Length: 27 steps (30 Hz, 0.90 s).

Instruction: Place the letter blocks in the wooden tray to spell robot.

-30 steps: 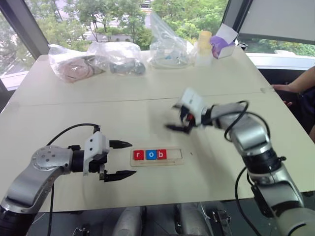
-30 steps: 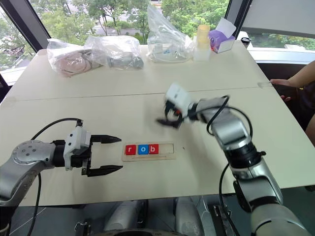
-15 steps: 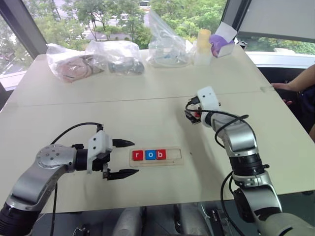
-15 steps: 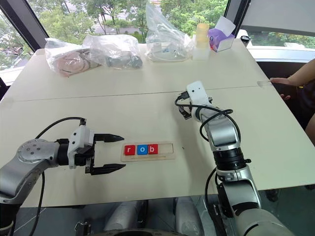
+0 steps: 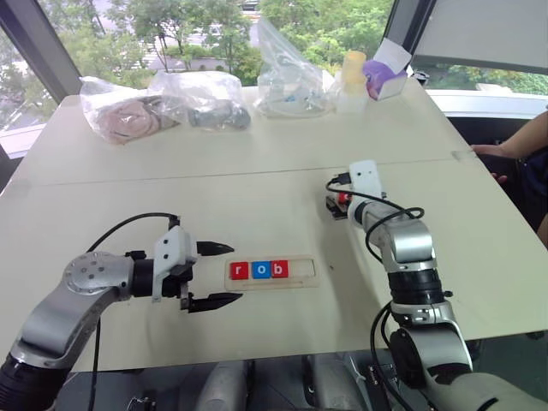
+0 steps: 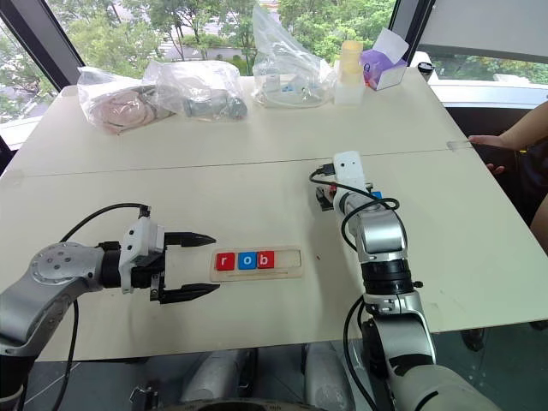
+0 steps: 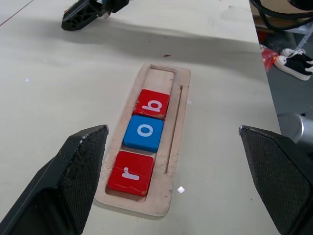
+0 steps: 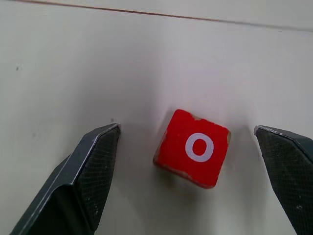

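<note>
The wooden tray [image 5: 304, 269] lies near the table's front with three letter blocks in its left part: red r [image 7: 130, 172], blue o [image 7: 144, 132] and red b [image 7: 152, 103]. Its right part is bare. My left gripper [image 5: 235, 273] hovers open just left of the tray, pointing along it. A red o block [image 8: 194, 147] lies flat on the table farther back and to the right. My right gripper [image 8: 187, 129] is low over it, open, with one finger on each side and not touching it.
Several clear plastic bags [image 5: 205, 98] line the far side of the table, with a purple box [image 5: 387, 79] and a pale cup [image 5: 354, 73] beside them. A person's arm [image 5: 518, 145] rests at the right edge. A seam [image 5: 214, 177] crosses the table.
My right gripper has come down and to the right, rolling its wrist, from above the table to straddle the red o block. The left gripper has moved slightly right, toward the tray, which has stayed put.
</note>
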Motion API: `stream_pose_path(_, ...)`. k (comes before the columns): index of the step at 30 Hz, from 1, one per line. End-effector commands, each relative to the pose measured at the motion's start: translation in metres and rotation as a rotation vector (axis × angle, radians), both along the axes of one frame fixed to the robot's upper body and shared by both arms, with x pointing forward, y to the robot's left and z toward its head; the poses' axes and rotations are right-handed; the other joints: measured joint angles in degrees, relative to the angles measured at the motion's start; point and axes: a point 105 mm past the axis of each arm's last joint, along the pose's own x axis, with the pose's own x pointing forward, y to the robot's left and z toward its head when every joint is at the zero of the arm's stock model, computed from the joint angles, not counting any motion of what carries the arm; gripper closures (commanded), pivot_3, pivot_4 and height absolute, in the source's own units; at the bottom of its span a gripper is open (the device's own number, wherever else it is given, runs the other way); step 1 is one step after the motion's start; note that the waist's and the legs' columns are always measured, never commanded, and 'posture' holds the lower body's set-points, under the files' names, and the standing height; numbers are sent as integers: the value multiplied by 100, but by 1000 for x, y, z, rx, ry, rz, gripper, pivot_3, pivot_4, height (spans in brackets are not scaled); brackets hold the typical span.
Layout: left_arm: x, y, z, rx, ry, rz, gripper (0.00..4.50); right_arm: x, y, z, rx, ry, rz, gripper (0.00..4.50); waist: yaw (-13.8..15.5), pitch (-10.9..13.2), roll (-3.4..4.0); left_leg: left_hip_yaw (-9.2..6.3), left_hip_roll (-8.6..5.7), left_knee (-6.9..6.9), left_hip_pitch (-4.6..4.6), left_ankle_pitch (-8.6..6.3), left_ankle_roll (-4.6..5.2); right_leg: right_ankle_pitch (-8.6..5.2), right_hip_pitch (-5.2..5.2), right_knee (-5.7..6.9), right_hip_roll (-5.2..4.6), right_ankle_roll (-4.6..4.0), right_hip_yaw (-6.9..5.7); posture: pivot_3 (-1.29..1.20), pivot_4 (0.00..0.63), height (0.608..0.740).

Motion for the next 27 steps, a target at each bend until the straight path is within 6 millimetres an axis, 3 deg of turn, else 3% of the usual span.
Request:
stream_pose_path(1,-4,-3,6,-2,-31,-14,0,3,1,5,88,18,-39,31,-4,0,0,0,0,0,0,0,0,0,0,0,0,0,0,0,150,740)
stream_pose_path(2,-4,-3,6,-2,-31,-12,0,4,1,5,99,23,-44,31,-5,-1,1,0,0,0,2,0,0,0,1,0,0,0,0,0,150,740)
stream_pose_path(5,-4,-2,6,0,-33,-10,0,4,4,5,104,36,-46,900,-1,-1,1,0,1,0,6,0,0,0,5,1,1,0,0,0,150,740)
stream_pose_path(10,-3,-2,6,-1,-34,-8,0,-1,10,1,114,60,-41,3333,-27,-2,2,1,2,-2,9,0,0,0,6,2,2,0,0,0,150,740)
stream_pose_path(12,-3,-3,5,-2,-33,-9,0,-5,13,1,112,72,-27,3332,-40,-2,2,1,4,-2,11,0,0,0,6,4,3,-1,0,0,150,740)
stream_pose_path(15,-2,-4,5,-6,-33,-12,0,-27,7,8,39,71,39,3332,-13,-2,2,0,3,-2,11,0,0,-1,8,5,3,-1,0,0,150,740)
stream_pose_path(20,-4,-4,3,-9,-19,-27,0,-85,-4,2,53,194,100,3332,34,-2,2,-1,0,1,3,-2,4,-2,9,-3,-3,0,-2,0,150,740)
stream_pose_path(27,-2,-5,4,-19,-19,-30,0,-119,-3,-6,101,170,130,3332,16,-3,1,-2,4,0,11,-2,4,-2,16,-3,-1,0,-3,0,150,740)
